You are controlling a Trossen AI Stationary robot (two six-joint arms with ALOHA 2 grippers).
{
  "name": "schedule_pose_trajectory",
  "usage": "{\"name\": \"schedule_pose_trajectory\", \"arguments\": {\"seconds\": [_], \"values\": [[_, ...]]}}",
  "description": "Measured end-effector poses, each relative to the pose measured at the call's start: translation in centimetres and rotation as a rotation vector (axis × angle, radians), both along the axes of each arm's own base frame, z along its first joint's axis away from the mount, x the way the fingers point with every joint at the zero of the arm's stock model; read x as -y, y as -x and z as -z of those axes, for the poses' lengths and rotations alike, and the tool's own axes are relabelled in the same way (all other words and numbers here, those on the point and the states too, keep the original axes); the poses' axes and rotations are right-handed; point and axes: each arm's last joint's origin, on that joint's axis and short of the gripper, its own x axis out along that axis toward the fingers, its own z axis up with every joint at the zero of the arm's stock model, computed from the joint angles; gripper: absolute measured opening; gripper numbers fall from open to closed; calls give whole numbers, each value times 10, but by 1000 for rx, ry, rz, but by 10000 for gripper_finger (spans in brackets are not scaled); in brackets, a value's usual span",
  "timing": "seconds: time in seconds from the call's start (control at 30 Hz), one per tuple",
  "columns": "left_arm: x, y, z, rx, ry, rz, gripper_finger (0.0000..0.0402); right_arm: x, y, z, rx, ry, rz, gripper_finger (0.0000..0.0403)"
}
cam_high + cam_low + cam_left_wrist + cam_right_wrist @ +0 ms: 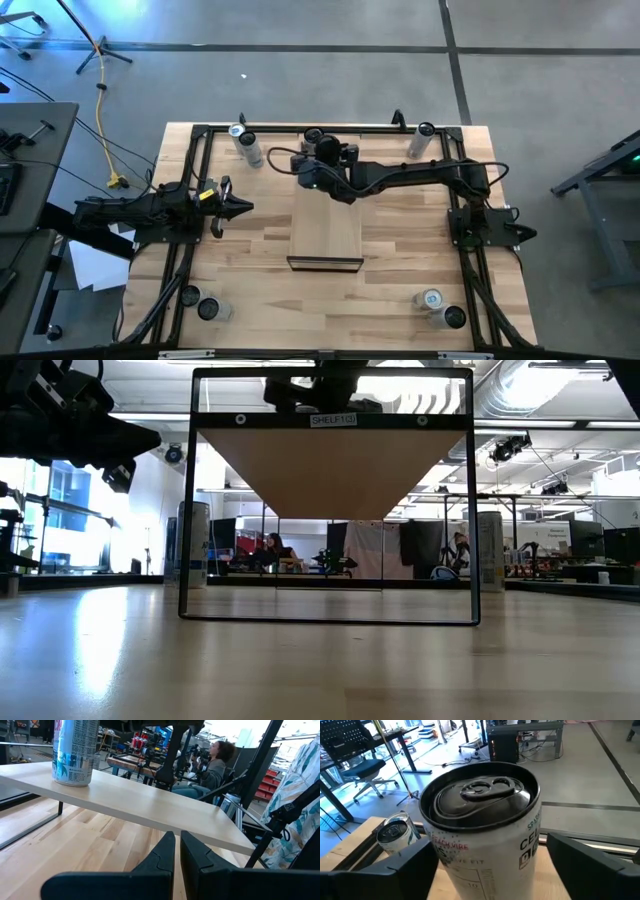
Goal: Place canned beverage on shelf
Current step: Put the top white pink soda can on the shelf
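While the can [485, 835] is standing upright on the shelf [325, 235], the right gripper [485, 855] is sitting around it, fingers spread on both sides. The left gripper [177, 852] is waiting beside the shelf, fingers pressed together.

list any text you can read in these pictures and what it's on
"SHELF 10": small white label on the black metal frame of the pale wooden shelf; the digits are uncertain.
"SPAR", "CEL": cut-off letters on the white black-topped beverage can between the right gripper fingers.
"VIBE": pink print on that can.
Fine print on that can in the left wrist view: too small.
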Motion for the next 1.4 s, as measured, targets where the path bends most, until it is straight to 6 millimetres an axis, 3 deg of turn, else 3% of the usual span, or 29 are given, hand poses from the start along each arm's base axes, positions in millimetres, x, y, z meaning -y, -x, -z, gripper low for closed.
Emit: {"name": "schedule_pose_trajectory", "arguments": {"seconds": [0.23, 0.77, 1.07, 1.2, 1.4], "values": [[0, 0, 0, 0, 0, 0, 3, 0, 1, 1, -24, 4, -4, 236], [0, 0, 0, 0, 0, 0, 3, -1, 10, -10, -391, 65, -278, 236], [0, 0, 0, 0, 0, 0, 3, 21, 21, -26, -462, 36, -523, 238], [0, 0, 0, 0, 0, 0, 3, 35, 39, -30, -359, 21, -598, 242], [0, 0, 0, 0, 0, 0, 3, 59, 94, -19, -151, 30, -669, 240]]}}
